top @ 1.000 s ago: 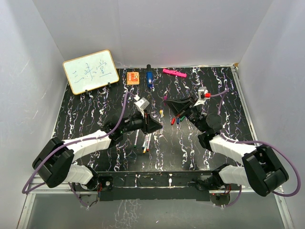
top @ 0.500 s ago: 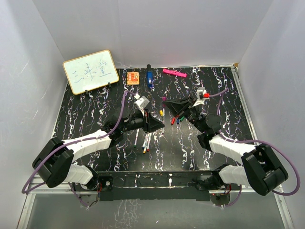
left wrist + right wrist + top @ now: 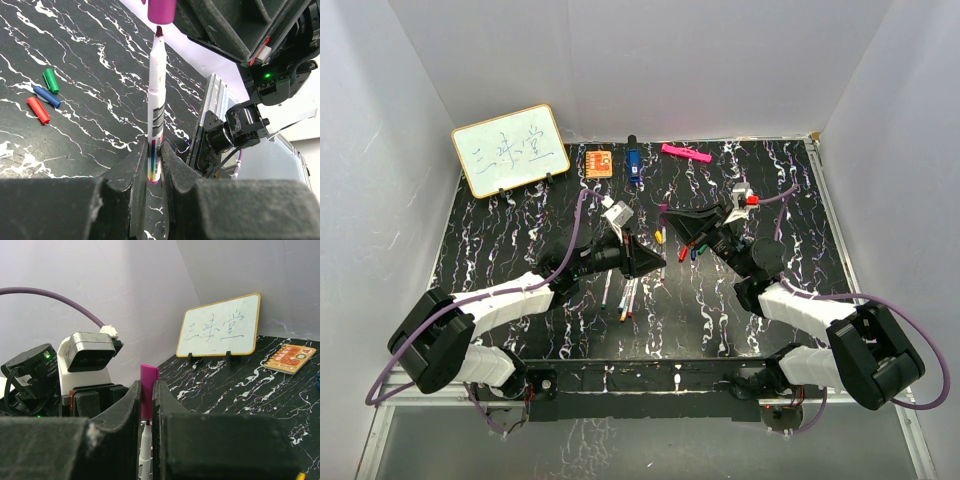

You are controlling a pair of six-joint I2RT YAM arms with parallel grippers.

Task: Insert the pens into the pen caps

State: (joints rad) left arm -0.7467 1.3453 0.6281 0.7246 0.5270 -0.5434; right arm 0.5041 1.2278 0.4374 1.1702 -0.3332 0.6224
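Observation:
My left gripper [image 3: 154,165] is shut on a white-barrelled pen [image 3: 155,100] with a purple end, holding it by its rear with the bare tip pointing away. My right gripper [image 3: 145,390] is shut on the purple cap [image 3: 149,385]. The cap's open end [image 3: 161,10] sits just off the pen tip, nearly touching it. In the top view both grippers [image 3: 660,262] [image 3: 667,211] meet above mid-table. Four more pens [image 3: 625,295] lie below them. The green [image 3: 50,80], blue [image 3: 47,96] and red [image 3: 38,110] caps lie loose on the table, and the yellow cap [image 3: 659,237] lies nearby.
A small whiteboard [image 3: 510,150] stands at the back left. An orange square [image 3: 599,162], a chunky blue object [image 3: 633,165] and a pink bar [image 3: 684,153] lie along the back edge. White walls enclose the black marbled table [image 3: 500,230].
The two grippers have barely moved, with the pen tip close to the purple cap's opening. The loose pens and caps have not moved.

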